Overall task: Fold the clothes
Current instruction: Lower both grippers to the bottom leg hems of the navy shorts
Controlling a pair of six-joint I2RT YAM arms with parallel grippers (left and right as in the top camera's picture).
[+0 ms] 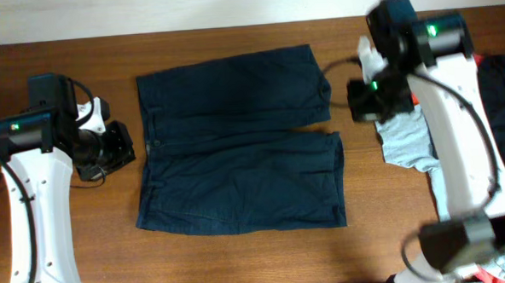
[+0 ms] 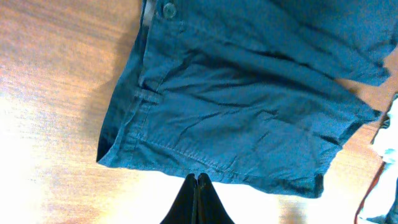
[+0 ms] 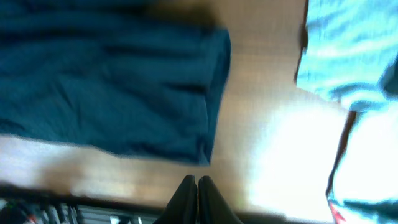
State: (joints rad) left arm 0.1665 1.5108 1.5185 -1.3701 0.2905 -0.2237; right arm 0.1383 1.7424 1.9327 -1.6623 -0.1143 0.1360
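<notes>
Observing navy shorts (image 1: 235, 142) flat on the table (image 1: 241, 261), unfolded. Finding left gripper (image 2: 198, 179) and right gripper (image 3: 197, 180) pinched closed, empty. Risk of skidding across cloth unopened, bunching legs instead of gripping.

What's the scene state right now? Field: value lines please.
shorts: dark navy, spread flat on table, unfolded
waistband: on the left claw's side
left claw: shut, empty, beside the waistband
right claw: shut, empty, over bare table between shorts and T-shirt
T-shirt: light blue, lying apart from the shorts' leg ends
fold progress: none visible
</notes>
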